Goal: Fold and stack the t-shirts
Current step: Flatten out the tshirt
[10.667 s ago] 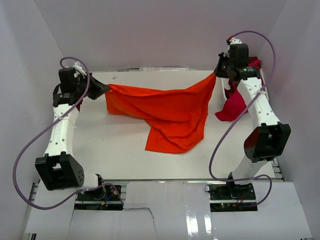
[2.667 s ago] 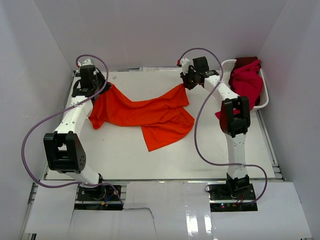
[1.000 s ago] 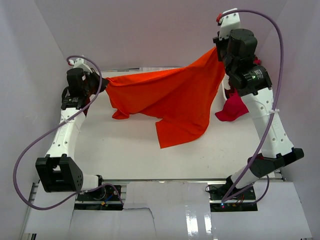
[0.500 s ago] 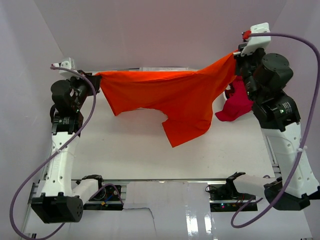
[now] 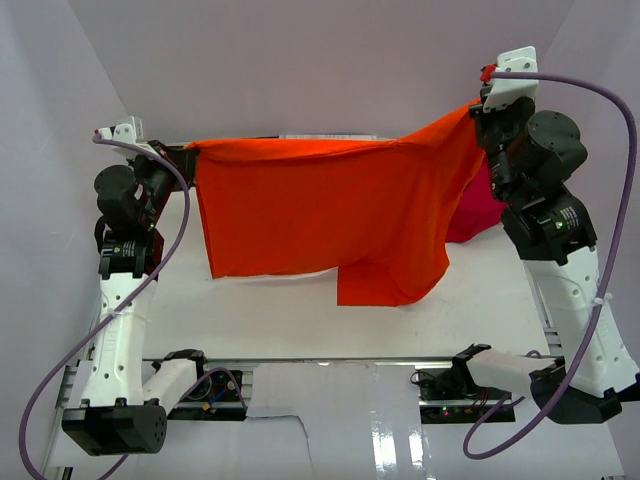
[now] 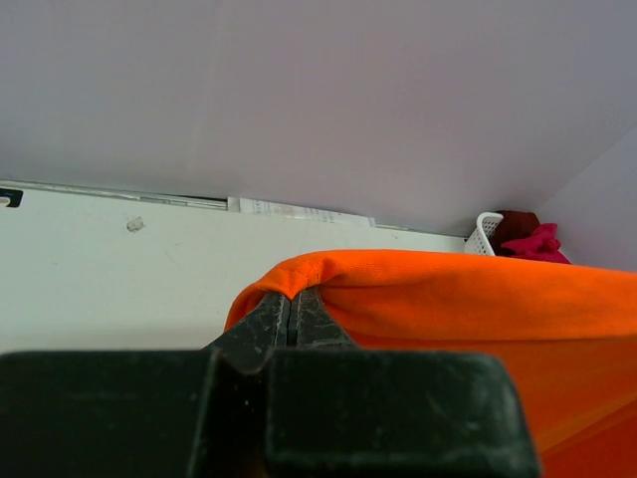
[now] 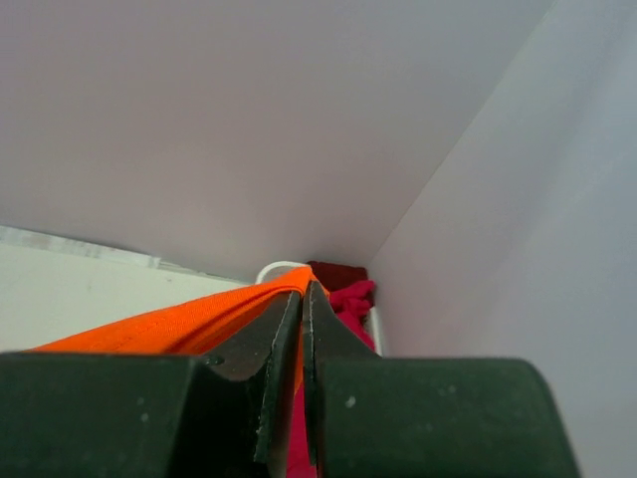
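Hanging cloth: one orange t-shirt [image 5: 320, 210], stretched in air over the table [image 5: 260, 310].
Basket [image 6: 485, 227]: one magenta shirt [image 6: 542, 242], one dark red shirt [image 6: 518, 221].
Left gripper [image 5: 186, 152]: raised, clenched on its left corner.
Right gripper [image 5: 478, 104]: raised, clenched on its right corner.

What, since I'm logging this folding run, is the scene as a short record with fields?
orange t-shirt: lifted and stretched wide between both grippers, hanging like a sheet over the table
left gripper: shut on the shirt's top left corner
right gripper: shut on the top right corner, held higher
crimson t-shirt: far right, partly hidden behind the orange one
basket: white, far right corner, red cloth inside
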You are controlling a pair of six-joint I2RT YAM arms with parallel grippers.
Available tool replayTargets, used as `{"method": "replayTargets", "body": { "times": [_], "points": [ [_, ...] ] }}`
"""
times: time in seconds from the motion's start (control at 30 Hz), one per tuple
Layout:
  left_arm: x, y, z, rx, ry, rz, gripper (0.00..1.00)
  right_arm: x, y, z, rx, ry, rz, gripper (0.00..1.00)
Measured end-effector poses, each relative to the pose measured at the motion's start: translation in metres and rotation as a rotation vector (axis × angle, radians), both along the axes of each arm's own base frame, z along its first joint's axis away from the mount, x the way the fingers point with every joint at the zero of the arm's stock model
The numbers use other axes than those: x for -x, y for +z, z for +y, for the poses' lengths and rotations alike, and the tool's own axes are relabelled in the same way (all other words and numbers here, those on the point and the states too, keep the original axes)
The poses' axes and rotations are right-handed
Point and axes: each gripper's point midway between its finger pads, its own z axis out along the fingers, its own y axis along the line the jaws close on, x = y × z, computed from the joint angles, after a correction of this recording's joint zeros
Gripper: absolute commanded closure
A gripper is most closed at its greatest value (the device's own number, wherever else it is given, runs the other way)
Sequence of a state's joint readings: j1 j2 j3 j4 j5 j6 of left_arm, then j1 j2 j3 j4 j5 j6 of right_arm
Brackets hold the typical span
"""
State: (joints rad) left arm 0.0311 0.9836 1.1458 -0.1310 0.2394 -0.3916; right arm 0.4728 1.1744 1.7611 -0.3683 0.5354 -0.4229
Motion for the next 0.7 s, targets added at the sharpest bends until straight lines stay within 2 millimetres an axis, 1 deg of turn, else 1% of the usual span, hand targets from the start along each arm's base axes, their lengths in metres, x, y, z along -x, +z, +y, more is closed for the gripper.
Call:
{"method": "replayTargets", "body": {
  "times": [0.07, 0.13, 0.23, 0.3, 0.37, 0.47, 0.53, 0.6, 0.63, 0.7],
  "points": [
    [0.0, 0.0, 0.001, -0.01, 0.006, -0.002, 1.0, 0.001, -0.005, -0.005, 0.035, -0.026, -0.002, 0.92],
    [-0.002, 0.0, 0.004, -0.018, 0.022, -0.002, 1.0, 0.003, -0.004, -0.012, 0.065, -0.058, -0.018, 0.92],
    [-0.011, 0.001, 0.009, -0.028, 0.046, 0.004, 1.0, 0.0, -0.004, -0.015, 0.068, -0.083, -0.036, 0.92],
    [-0.022, 0.001, 0.012, -0.03, 0.061, 0.01, 1.0, -0.01, -0.01, -0.015, 0.065, -0.086, -0.031, 0.92],
    [-0.034, -0.006, 0.014, -0.03, 0.07, 0.031, 1.0, -0.027, -0.021, -0.012, 0.045, -0.077, -0.012, 0.92],
    [-0.055, -0.024, 0.016, -0.03, 0.076, 0.078, 1.0, -0.066, -0.055, 0.001, 0.026, -0.044, 0.058, 0.92],
    [-0.068, -0.039, 0.017, -0.03, 0.081, 0.114, 1.0, -0.094, -0.086, 0.013, 0.021, -0.018, 0.121, 0.92],
    [-0.08, -0.056, 0.019, -0.031, 0.092, 0.154, 1.0, -0.119, -0.124, 0.024, 0.023, 0.005, 0.2, 0.92],
    [-0.085, -0.063, 0.021, -0.033, 0.098, 0.169, 1.0, -0.129, -0.142, 0.029, 0.027, 0.019, 0.24, 0.92],
    [-0.09, -0.071, 0.023, -0.04, 0.106, 0.186, 1.0, -0.143, -0.168, 0.035, 0.024, 0.035, 0.296, 0.92]
  ]
}}
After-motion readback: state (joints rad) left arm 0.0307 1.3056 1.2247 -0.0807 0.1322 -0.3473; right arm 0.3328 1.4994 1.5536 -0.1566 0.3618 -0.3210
